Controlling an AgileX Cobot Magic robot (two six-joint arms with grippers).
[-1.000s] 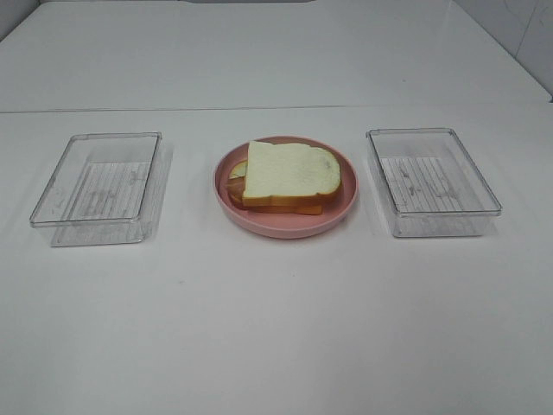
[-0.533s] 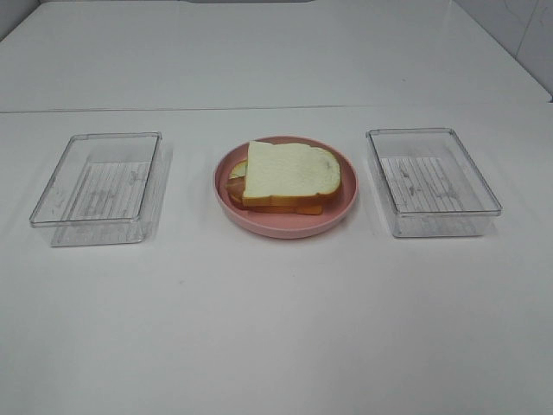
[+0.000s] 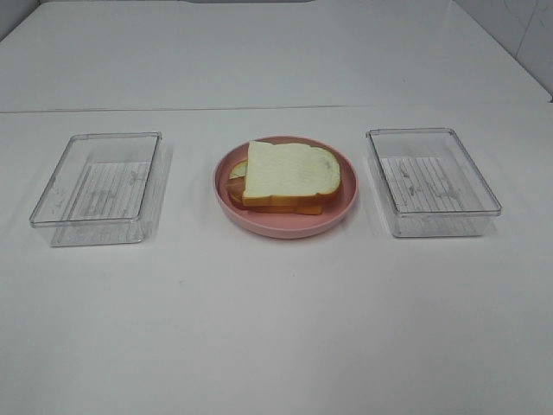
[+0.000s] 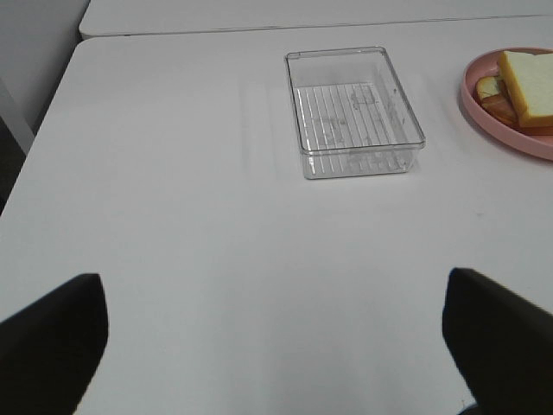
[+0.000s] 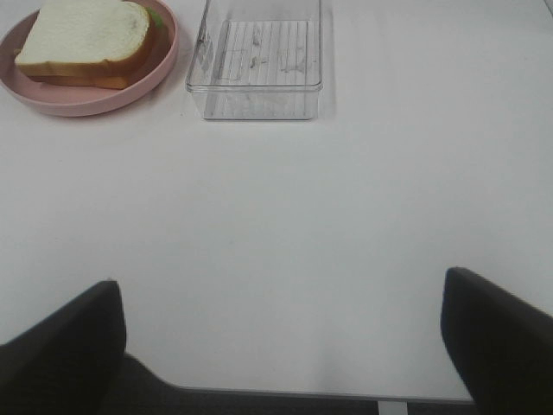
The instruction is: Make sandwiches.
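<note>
Toy sandwich with white bread top [image 3: 289, 177] is sitting on the round pink plate [image 3: 346, 207], centre counter, between two clear plastic rectangular trays. I am holding both jaws spread wide, pinching nothing.

- left gripper [image 4: 276, 346]: jaws spread wide, only the two dark fingertips [image 4: 52, 337] showing at the edges of the left wrist view, nothing between them, hanging above the counter [image 4: 216, 242].
- right gripper [image 5: 281, 346]: jaws spread wide too, dark fingertips [image 5: 497, 337] at either edge of the right wrist view, nothing held, poised over the counter's near edge.
- neither arm nor gripper visible from the high exterior camera.
</note>
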